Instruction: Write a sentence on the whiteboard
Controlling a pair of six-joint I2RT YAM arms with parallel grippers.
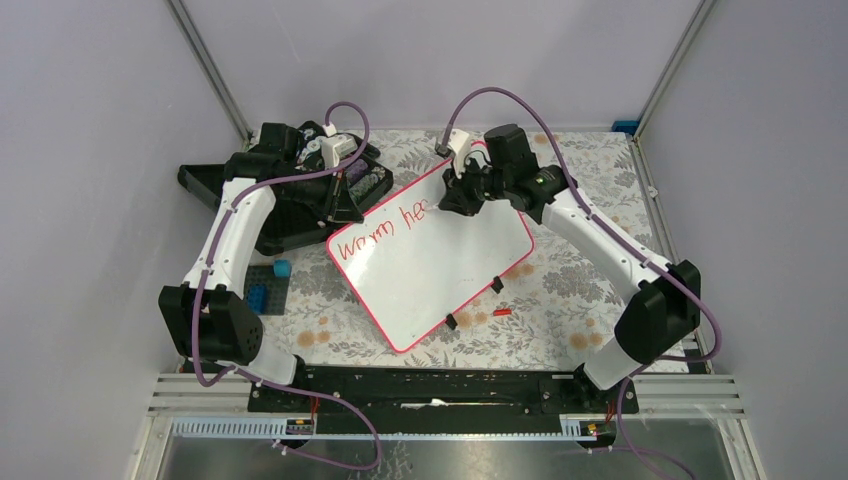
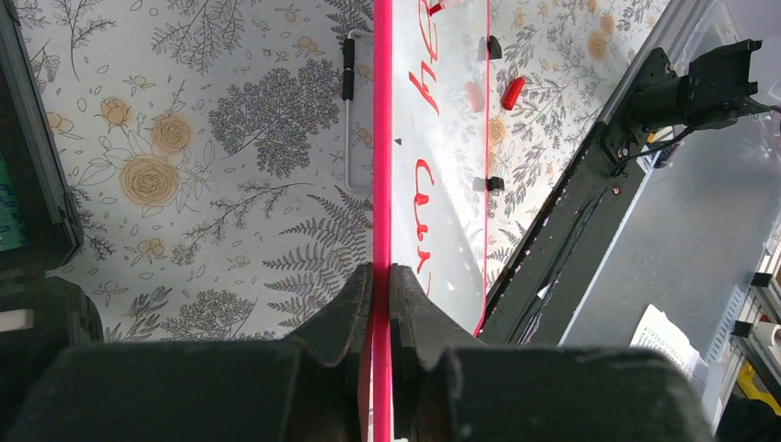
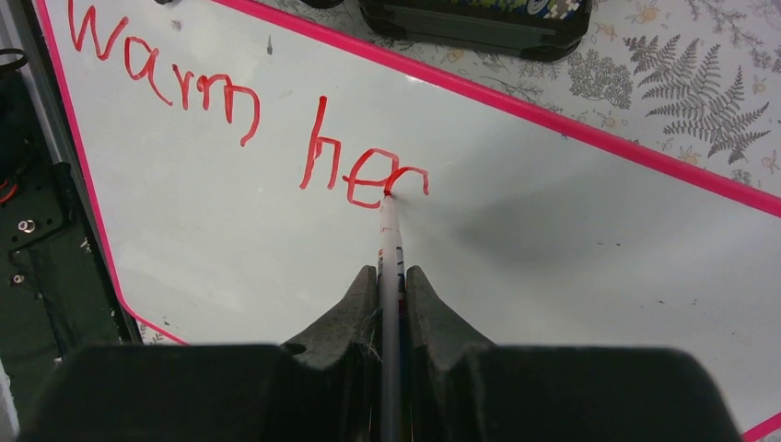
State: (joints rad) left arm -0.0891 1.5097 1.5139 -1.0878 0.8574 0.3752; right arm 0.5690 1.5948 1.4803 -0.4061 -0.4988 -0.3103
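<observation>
The whiteboard [image 1: 440, 270] lies tilted on the floral tablecloth, white with a pink-red rim. On it the sentence [image 1: 385, 228] reads "Warm hea" in red [image 3: 249, 129]. My right gripper [image 3: 391, 276] is shut on a white marker [image 3: 390, 244], and the marker's tip touches the board at the end of the last letter. Seen from above, the right gripper [image 1: 462, 195] hovers over the board's far edge. My left gripper [image 2: 381, 272] is shut on the whiteboard's pink rim [image 2: 382, 138], at the board's far left corner [image 1: 345, 200].
An open black case [image 1: 290, 195] lies behind the left gripper. Blue blocks [image 1: 270, 285] sit left of the board. A red marker cap [image 1: 502, 312] lies on the cloth near two black clips [image 1: 497, 284] on the board's near edge. Purple walls enclose the table.
</observation>
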